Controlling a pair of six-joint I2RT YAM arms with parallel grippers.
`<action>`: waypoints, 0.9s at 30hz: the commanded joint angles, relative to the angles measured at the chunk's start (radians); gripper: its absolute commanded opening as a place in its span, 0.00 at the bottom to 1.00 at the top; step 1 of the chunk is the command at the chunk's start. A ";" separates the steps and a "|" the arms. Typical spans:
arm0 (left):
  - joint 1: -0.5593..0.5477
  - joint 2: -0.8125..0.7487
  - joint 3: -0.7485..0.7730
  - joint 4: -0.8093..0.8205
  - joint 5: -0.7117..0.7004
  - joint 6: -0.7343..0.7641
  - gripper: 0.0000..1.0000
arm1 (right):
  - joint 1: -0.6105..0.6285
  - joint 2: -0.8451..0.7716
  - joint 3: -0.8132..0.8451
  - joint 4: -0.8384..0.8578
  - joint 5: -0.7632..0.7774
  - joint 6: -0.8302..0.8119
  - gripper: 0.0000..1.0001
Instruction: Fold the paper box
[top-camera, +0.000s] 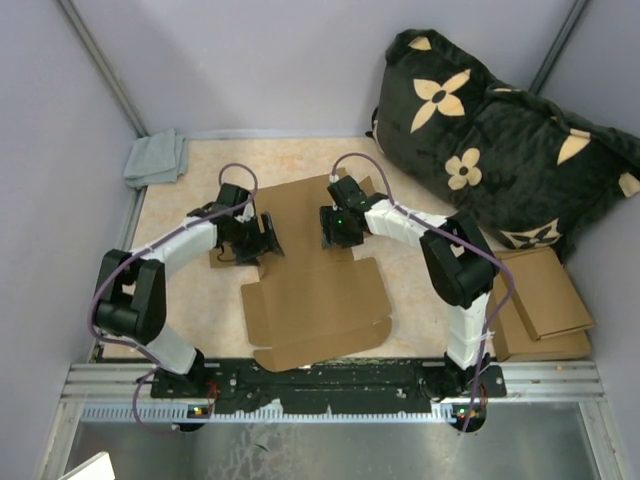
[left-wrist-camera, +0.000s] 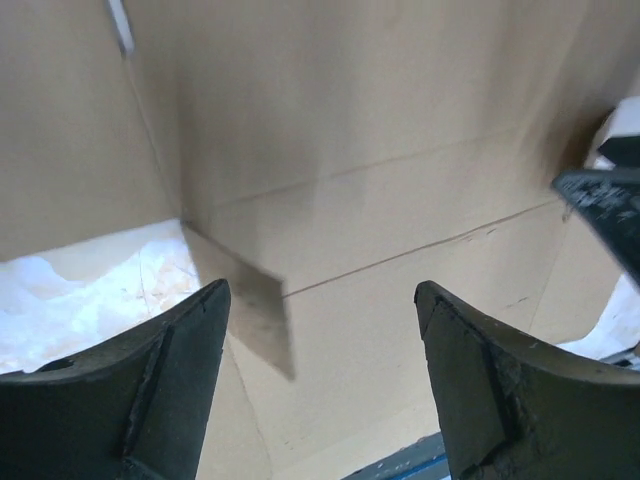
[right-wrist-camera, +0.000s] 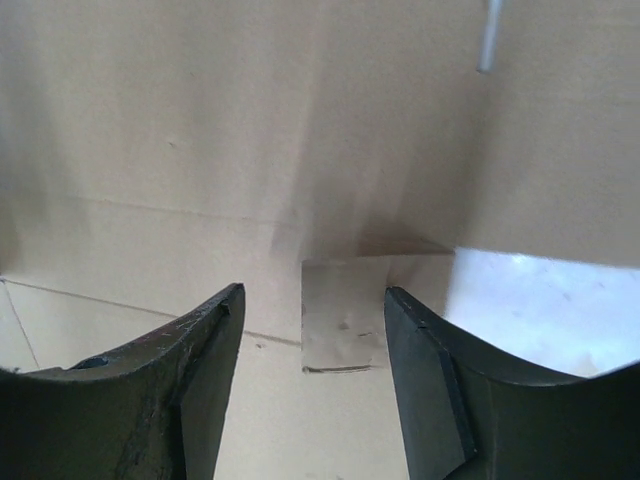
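Note:
The paper box (top-camera: 310, 290) lies opened out on the table, a plain brown die-cut sheet with flaps and creases. My left gripper (top-camera: 262, 238) hovers over its left side near a side flap. It is open and empty; in the left wrist view (left-wrist-camera: 320, 330) cardboard (left-wrist-camera: 400, 200) and a small raised tab (left-wrist-camera: 250, 300) show between the jaws. My right gripper (top-camera: 338, 228) hovers over the box's right side. It is open and empty; in the right wrist view (right-wrist-camera: 312, 330) a small flap (right-wrist-camera: 345, 315) lies between the fingers.
A black cushion with tan flowers (top-camera: 490, 140) leans at the back right. A stack of smaller cardboard pieces (top-camera: 540, 300) lies at the right. A grey cloth (top-camera: 155, 158) sits at the back left. The metal rail (top-camera: 330, 385) runs along the near edge.

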 joint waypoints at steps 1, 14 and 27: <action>0.003 -0.026 0.172 -0.096 -0.094 0.057 0.82 | 0.005 -0.103 0.110 -0.125 0.090 -0.038 0.60; 0.207 0.174 0.504 -0.155 -0.174 0.045 0.85 | -0.164 0.142 0.630 -0.250 0.120 -0.136 0.68; 0.243 0.428 0.672 -0.116 -0.243 0.054 0.83 | -0.263 0.591 1.069 -0.188 0.019 -0.176 0.68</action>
